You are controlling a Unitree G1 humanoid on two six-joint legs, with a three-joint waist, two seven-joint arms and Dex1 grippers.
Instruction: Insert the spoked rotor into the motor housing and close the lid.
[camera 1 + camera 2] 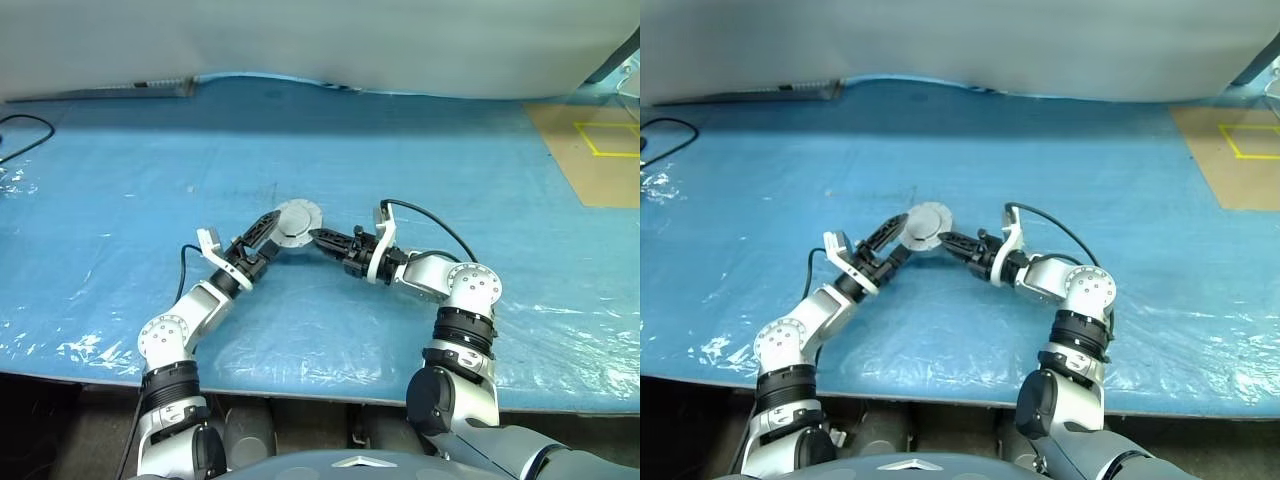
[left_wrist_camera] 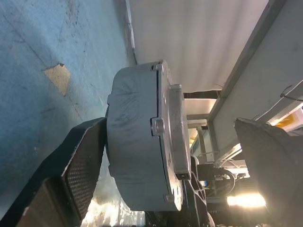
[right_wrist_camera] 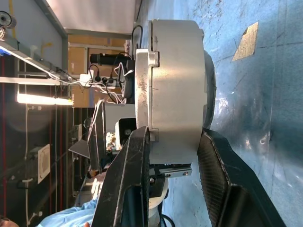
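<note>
Two robot arms meet over a big blue table (image 1: 120, 180), which has a brown cardboard sheet (image 1: 590, 150) at its far right corner. Between the arms sits the round grey motor housing (image 1: 297, 223), held up above the table. The lid (image 3: 144, 80) is on it, a flat grey plate pressed against one face. The right gripper (image 1: 318, 238) pinches this stack across its thickness, with one black finger (image 3: 128, 184) on the lid side and the other on the round body side. Its jaws are only partly apart, just as wide as the housing is thick. The left gripper (image 1: 262, 226) is spread wide, though not fully. One of its fingers (image 2: 80, 165) lies against the housing's round face, and the other stands well clear.
</note>
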